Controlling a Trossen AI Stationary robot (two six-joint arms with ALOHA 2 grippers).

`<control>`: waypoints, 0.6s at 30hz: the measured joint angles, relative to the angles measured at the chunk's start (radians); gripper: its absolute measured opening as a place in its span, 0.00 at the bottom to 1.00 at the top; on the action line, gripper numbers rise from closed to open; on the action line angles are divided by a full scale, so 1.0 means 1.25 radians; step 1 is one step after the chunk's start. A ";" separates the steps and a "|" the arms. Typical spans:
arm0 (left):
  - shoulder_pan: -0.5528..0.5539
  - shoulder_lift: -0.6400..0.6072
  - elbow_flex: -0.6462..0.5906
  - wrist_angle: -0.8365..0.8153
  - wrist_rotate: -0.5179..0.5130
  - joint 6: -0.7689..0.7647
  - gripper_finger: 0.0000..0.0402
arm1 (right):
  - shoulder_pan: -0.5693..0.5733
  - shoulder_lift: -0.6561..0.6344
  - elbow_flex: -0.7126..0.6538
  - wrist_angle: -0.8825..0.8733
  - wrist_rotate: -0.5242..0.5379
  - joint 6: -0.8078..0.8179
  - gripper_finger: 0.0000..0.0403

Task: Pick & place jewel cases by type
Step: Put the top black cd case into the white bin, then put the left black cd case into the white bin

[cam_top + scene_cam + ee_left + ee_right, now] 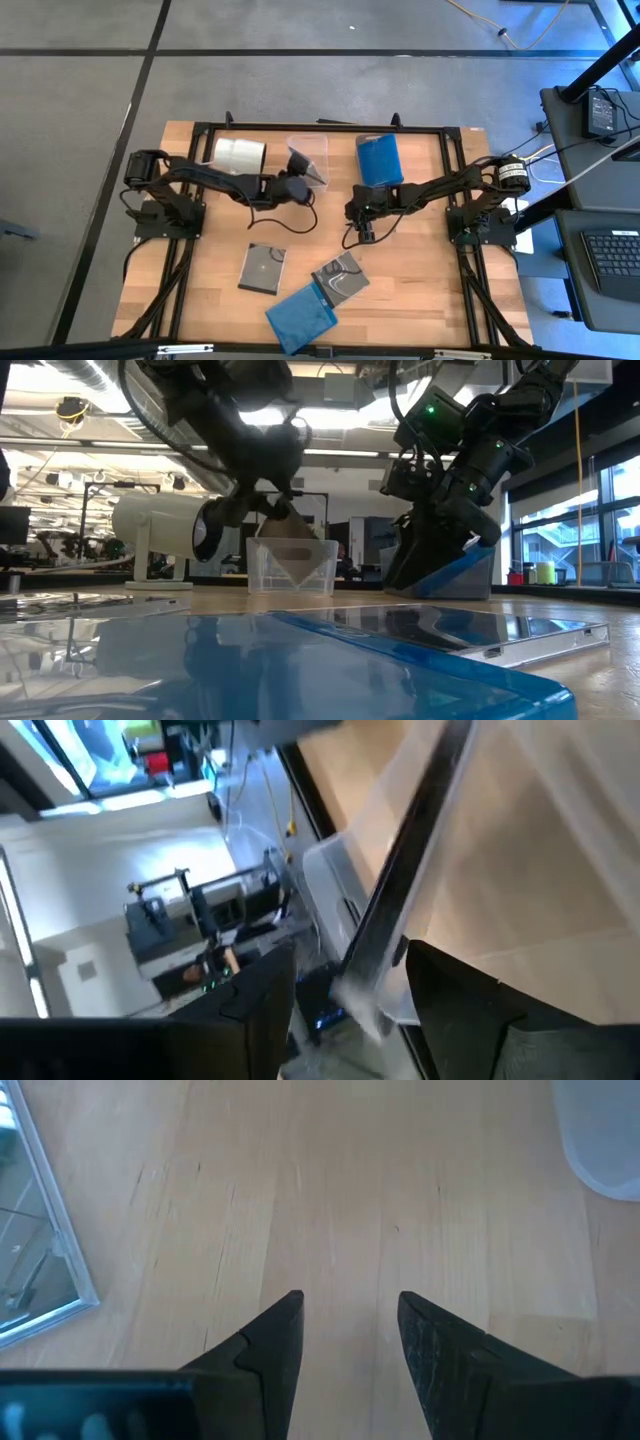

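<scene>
Left gripper (pixel 300 180) at clear bin (pixel 308 150), dark case (pixel 312 170) tilted inside.
High view: 2 dark cases (pixel 262 268) (pixel 340 277) and blue case (pixel 301 317) lie well in front of that bin; blue-filled bin (pixel 379 159) just beside it. Low view: dark case leans in the bin. Left wrist: fingers (pixel 455 1010) spread, case edge between, not pinched. Right wrist: right gripper (pixel 350 1330) spread, empty, above table (pixel 330 1200).

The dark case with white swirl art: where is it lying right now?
High view: the swirl-art case lies near the table's front edge, to the right of a dark case and a blue case.
</scene>
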 joint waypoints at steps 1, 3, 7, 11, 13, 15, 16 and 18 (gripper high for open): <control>-0.001 -0.005 0.000 -0.002 0.012 -0.003 0.47 | 0.000 0.000 0.000 0.000 0.000 0.000 0.42; 0.000 -0.010 0.000 -0.004 0.023 -0.014 0.47 | 0.000 0.000 0.000 0.000 0.000 0.000 0.42; 0.000 -0.010 0.000 -0.009 0.010 -0.027 0.47 | 0.000 0.000 0.000 0.000 0.000 0.000 0.42; -0.005 -0.010 0.000 -0.009 -0.007 -0.032 0.47 | 0.000 0.000 0.000 0.000 0.000 0.000 0.42; -0.010 -0.010 0.000 -0.009 -0.035 -0.033 0.47 | 0.000 0.000 0.000 0.000 0.000 0.000 0.42; -0.014 -0.010 0.000 -0.009 -0.076 -0.023 0.47 | 0.000 0.000 0.000 0.000 0.000 0.000 0.42; -0.016 -0.010 0.000 -0.009 -0.100 -0.021 0.47 | 0.000 0.000 0.000 -0.001 0.000 0.000 0.42; -0.015 -0.018 0.000 -0.011 -0.126 -0.029 0.47 | 0.000 0.000 0.000 -0.001 0.000 0.000 0.42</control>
